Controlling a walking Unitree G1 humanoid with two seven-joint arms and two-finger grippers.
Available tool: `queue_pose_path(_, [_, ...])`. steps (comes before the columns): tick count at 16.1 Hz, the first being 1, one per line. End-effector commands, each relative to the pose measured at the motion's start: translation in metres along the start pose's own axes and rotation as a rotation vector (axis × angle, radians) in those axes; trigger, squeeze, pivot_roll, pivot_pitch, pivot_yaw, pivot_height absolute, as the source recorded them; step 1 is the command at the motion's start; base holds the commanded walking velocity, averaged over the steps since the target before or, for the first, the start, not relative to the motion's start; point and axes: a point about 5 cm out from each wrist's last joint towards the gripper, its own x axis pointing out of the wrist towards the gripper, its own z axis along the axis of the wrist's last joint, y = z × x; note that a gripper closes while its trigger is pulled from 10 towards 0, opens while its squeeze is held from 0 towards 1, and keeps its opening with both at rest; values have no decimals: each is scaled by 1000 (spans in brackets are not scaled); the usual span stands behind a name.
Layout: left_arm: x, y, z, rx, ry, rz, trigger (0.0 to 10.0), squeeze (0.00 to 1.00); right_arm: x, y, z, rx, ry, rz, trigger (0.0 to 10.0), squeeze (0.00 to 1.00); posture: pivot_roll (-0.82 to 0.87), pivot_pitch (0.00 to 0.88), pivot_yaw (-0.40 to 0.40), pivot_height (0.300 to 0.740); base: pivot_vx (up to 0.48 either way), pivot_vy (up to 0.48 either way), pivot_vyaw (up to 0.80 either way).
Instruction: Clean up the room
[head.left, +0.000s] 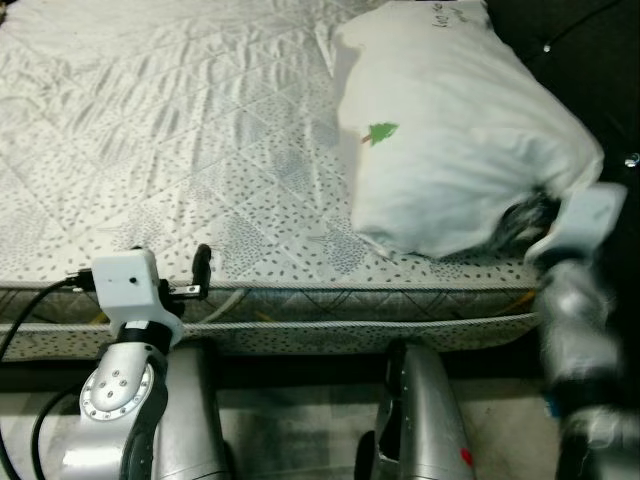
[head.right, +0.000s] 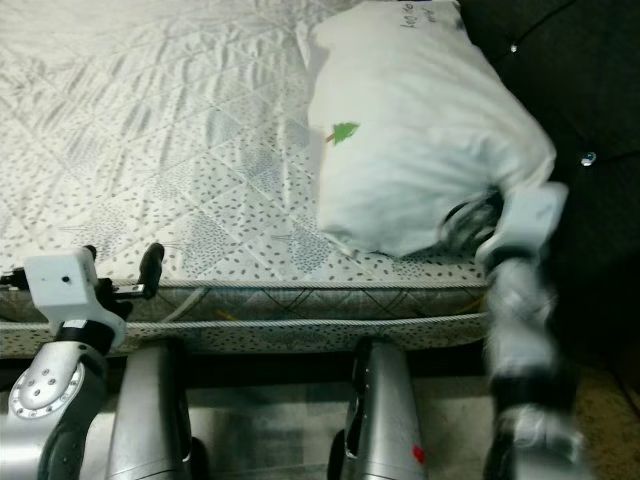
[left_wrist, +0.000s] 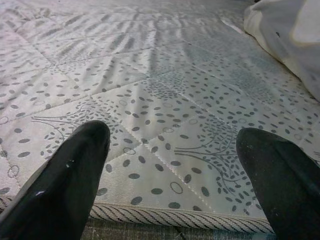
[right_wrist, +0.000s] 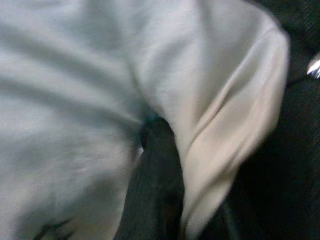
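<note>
Here the white pillow (head.left: 450, 130) lies on the mattress (head.left: 150, 150), against its near right corner beside the dark headboard (head.left: 590, 60). The right gripper (right_wrist: 160, 145) has its fingers closed on the pillow's edge. The left gripper (left_wrist: 175, 175) hovers spread wide and empty over the mattress's near edge. Best lift the pillow slowly, lest the fabric slip.

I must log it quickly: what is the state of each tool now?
Left tool: open, holding nothing, at the mattress edge.
Right tool: pressed into the white pillow; closed on its edge.
</note>
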Motion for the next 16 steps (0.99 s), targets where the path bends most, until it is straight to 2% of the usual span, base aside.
queue_pose_path(1, [-1, -3, 0, 3, 3, -7, 10000, 0, -6, 12, 0, -3, 11, 48, 0, 0, 112, 166, -86, 452, 0, 0, 0])
queue_pose_path(3, [-2, -2, 0, 5, 4, -11, 10000, 0, -43, 44, -13, 42, 67, 138, 0, 0, 112, 163, -85, 452, 0, 0, 0])
queue_pose_path(5, [-1, 0, 2, 12, 2, -10, 10000, 0, -56, 52, -16, 62, 100, 152, 0, 0, 117, 167, -81, 452, 0, 0, 0])
queue_pose_path(8, [0, 2, 3, 16, -1, -6, 10000, 0, -52, 48, -12, 57, 98, 131, 0, 0, 117, 167, -81, 452, 0, 0, 0])
queue_pose_path(10, [1, -1, 3, 11, -5, -8, 10000, 0, -28, 30, -2, 28, 77, 65, 0, 0, 112, 166, -84, 452, 0, 0, 0])
queue_pose_path(11, [1, -2, 3, 9, -5, -7, 10000, 0, -4, 3, 8, 18, 62, -31, 0, 0, 113, 167, -86, 452, 0, 0, 0])
queue_pose_path(13, [0, -1, 3, 8, -6, -5, 10000, 0, 11, -21, 15, 24, 66, -118, 0, 0, 114, 166, -86, 452, 0, 0, 0])
queue_pose_path(14, [0, 0, 3, 9, -7, -1, 10000, 0, 22, -43, 22, 14, 64, -184, 0, 0, 114, 166, -86, 452, 0, 0, 0])
queue_pose_path(15, [0, 1, 3, 10, -7, 1, 10000, 0, 27, -55, 26, 11, 65, -217, 0, 0, 113, 166, -87, 452, 0, 0, 0])
queue_pose_path(16, [1, 2, 3, 12, -7, 3, 10000, 0, 36, -88, 36, 32, 74, -311, 0, 0, 111, 168, -89, 452, 0, 0, 0])
